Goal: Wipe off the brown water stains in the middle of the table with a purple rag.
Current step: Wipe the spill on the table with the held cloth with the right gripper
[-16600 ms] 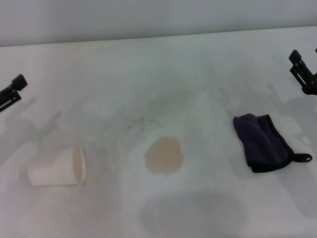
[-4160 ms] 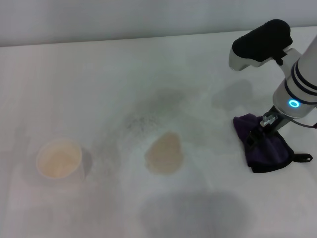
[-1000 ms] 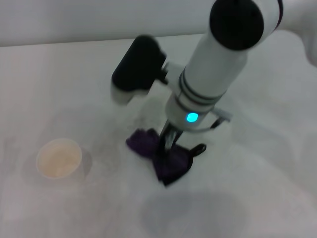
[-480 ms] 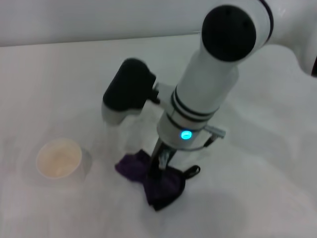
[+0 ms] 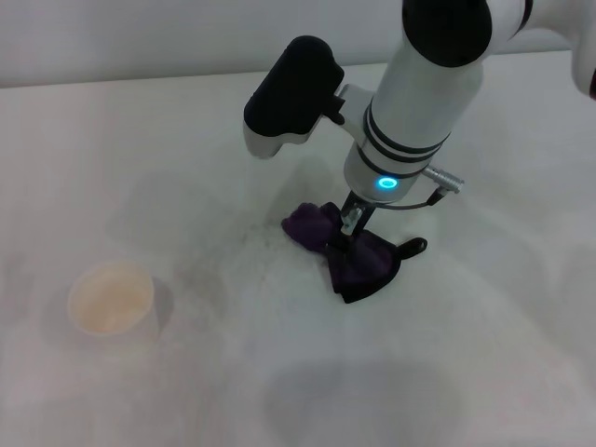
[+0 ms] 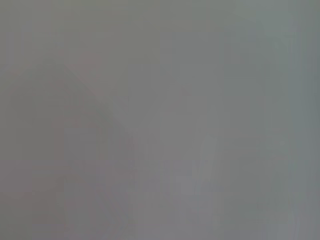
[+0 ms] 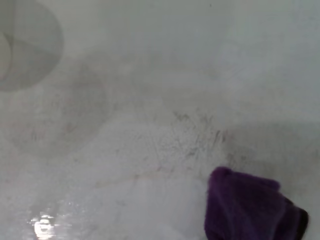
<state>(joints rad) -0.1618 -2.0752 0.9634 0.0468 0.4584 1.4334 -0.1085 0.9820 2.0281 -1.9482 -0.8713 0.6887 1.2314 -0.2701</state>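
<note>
Purple rag (image 5: 346,251) sits bunched at mid-table (image 5: 484,354), pinned under the right gripper (image 5: 343,238), whose fingers are clamped onto the cloth. Paper cup (image 5: 111,298) stands upright out at eight o'clock from the rag, well apart. Left gripper is out of sight.

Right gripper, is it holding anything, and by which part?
The right gripper pinches the purple rag near its middle, pressing it on the table.
</note>
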